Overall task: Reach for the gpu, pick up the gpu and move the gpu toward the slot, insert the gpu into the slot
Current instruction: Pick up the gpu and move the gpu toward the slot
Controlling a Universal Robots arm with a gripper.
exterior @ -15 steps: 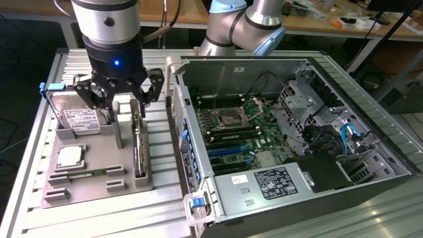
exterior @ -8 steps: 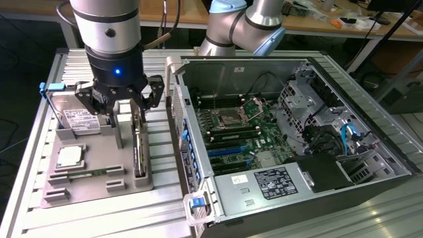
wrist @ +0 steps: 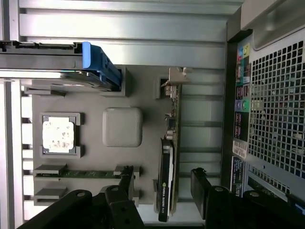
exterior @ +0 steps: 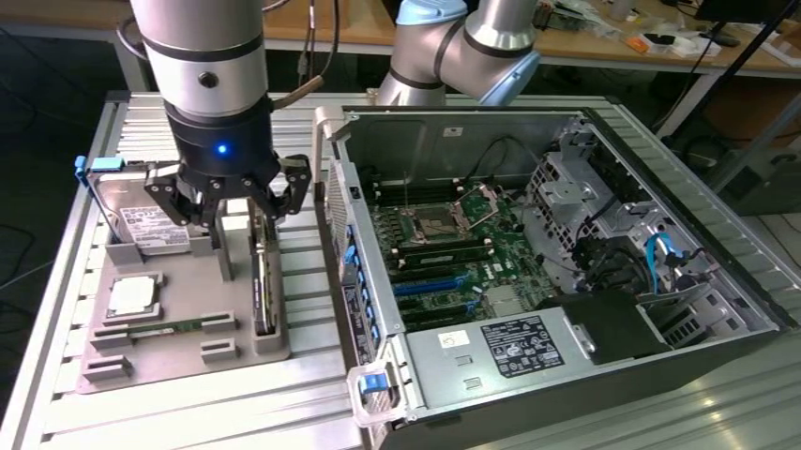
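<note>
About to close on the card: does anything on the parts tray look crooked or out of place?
Nothing stands out. The gpu stands straight on edge in its tray slot, with the open gripper over it. The hard drive, processor and memory stick sit squarely in their holders.

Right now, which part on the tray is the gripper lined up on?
The gpu, on edge nearest the PC case: the open gripper is centred over it; hard drive, CPU and memory stick lie aside.
</note>
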